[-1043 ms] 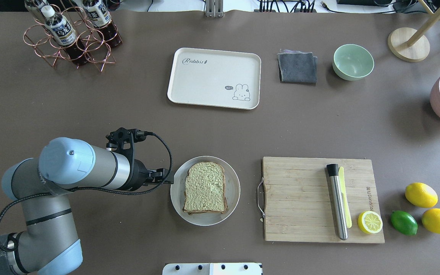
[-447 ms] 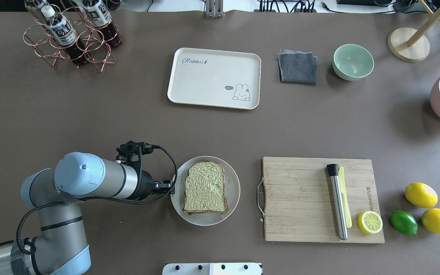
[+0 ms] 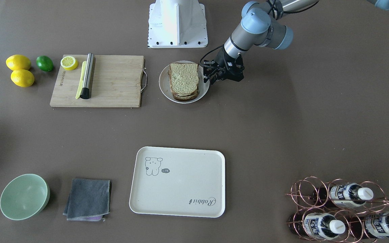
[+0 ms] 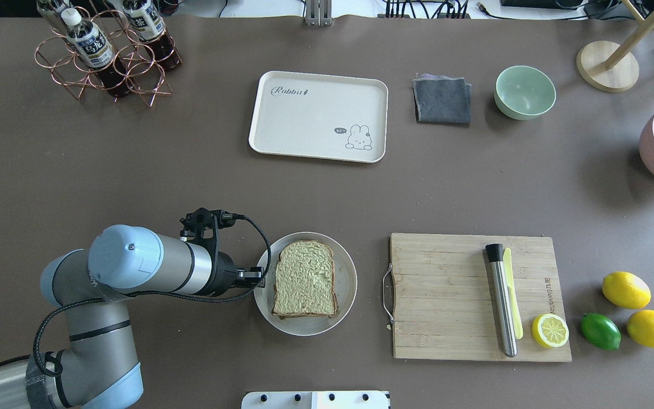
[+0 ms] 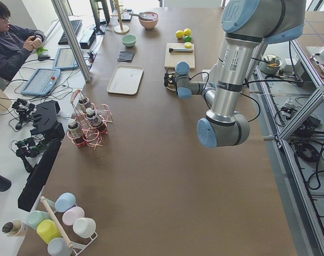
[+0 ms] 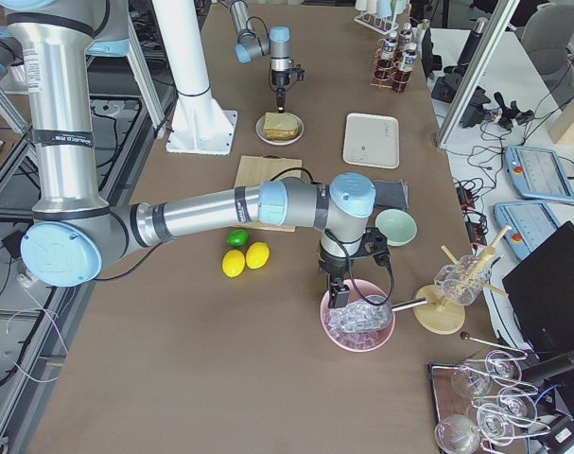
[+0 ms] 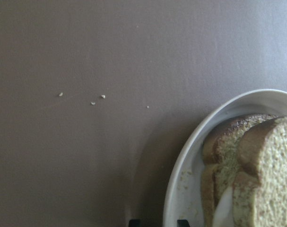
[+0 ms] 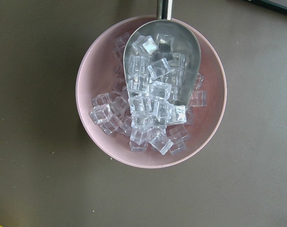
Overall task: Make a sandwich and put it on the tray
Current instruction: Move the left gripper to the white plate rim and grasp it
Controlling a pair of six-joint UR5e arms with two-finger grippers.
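- Looking at your left gripper (image 4: 254, 275) first: it hovers low at the left rim of the plate (image 4: 347, 267). The jaws are parted a bit with the rim between the tips, and nothing looks pinched.
- Your sandwich (image 4: 305, 278) sits stacked on that plate, just to the robot's right of the claw.
- Its long axis runs away from the robot, so you're coming at a long side, crust-on.
- The tray (image 4: 315, 122) lies well apart, farther out past the plate.
- Your right gripper (image 6: 339, 295) hangs way off over the pink ice bowl (image 8: 86, 61), and I honestly can't tell its jaw state. The left arm's clearly nearer.
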